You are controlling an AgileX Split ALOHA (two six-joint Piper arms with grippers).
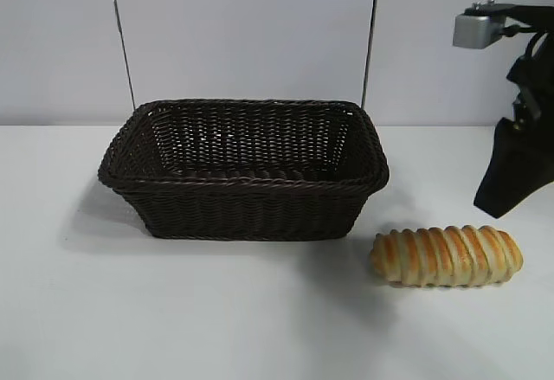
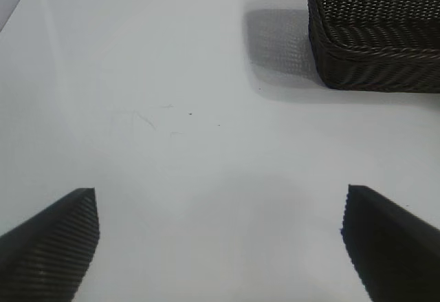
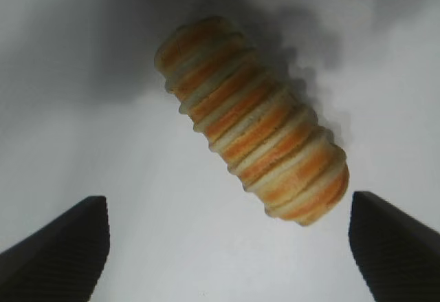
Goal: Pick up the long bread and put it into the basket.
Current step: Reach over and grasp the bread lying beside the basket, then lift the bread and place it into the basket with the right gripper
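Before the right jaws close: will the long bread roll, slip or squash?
The long bread lies flat on the table, rounded like a log, so a sideways nudge could probably roll it. Its crosswise ridges likely give the jaws purchase. Whether it squashes can't be told.

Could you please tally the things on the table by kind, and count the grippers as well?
Long bread: 1
Wicker basket: 1
Grippers: 2, the left gripper and the right gripper, both open
Total: 4
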